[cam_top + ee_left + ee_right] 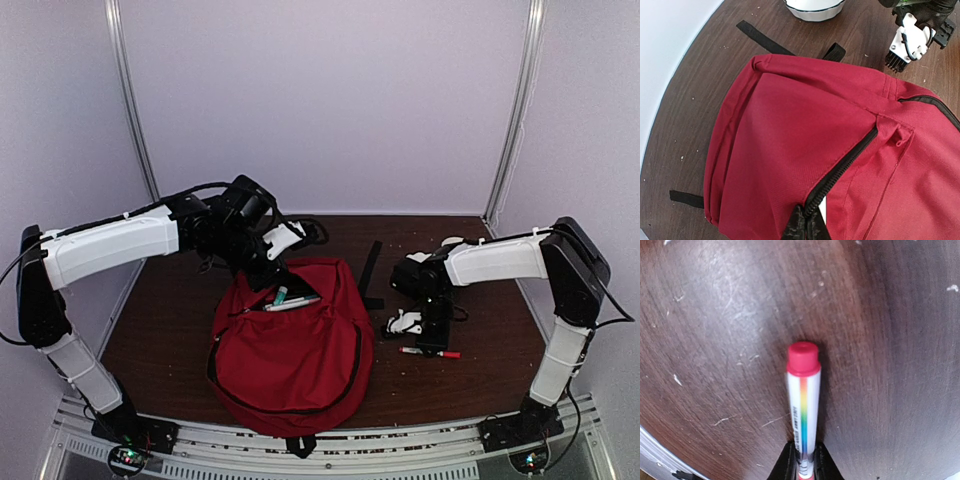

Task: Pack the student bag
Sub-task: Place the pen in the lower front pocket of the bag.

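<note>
Left gripper [806,227] pinched backpack [805,125] at zipper edge; looked soft, floppy, best held there | right gripper [804,465] clamped light, slick-looking marker [803,400] between fingertips.

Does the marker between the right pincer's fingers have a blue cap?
No, the marker in the right pincer has a red cap.

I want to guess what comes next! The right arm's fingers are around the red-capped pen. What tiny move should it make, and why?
Probably lift the pen slightly off the table. The right gripper pinches its end, and it seems to lie flat. The left gripper grips the red bag by its zipper edge, and the bag gapes open, ready.
</note>
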